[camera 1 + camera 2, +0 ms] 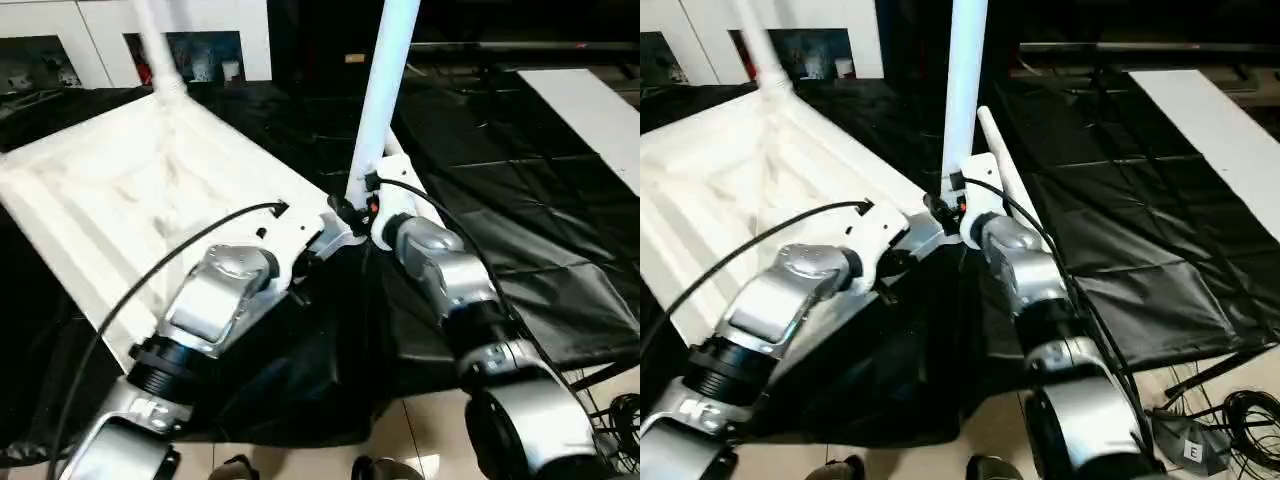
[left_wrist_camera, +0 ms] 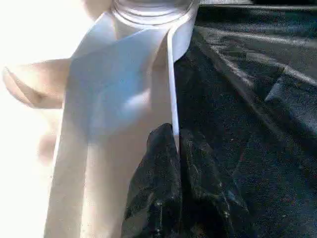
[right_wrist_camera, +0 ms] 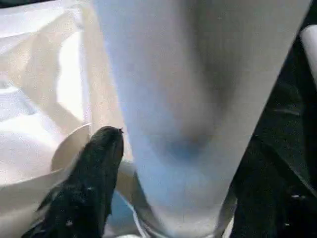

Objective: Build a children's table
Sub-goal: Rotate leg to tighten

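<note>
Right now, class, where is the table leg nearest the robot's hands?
In the left eye view the near leg stands upright at the tabletop's near right corner, just beyond both hands, on the black sheet.

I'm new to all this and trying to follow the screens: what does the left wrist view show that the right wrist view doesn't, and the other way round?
Left wrist view alone: the left tool shut on the thin rim of the tabletop, with black cloth beside it. Right wrist view alone: a leg seen close, standing upright, one black finger of the right tool to its side, and the end of a loose leg at the edge. Both share the tabletop and the socket at that corner.
</note>
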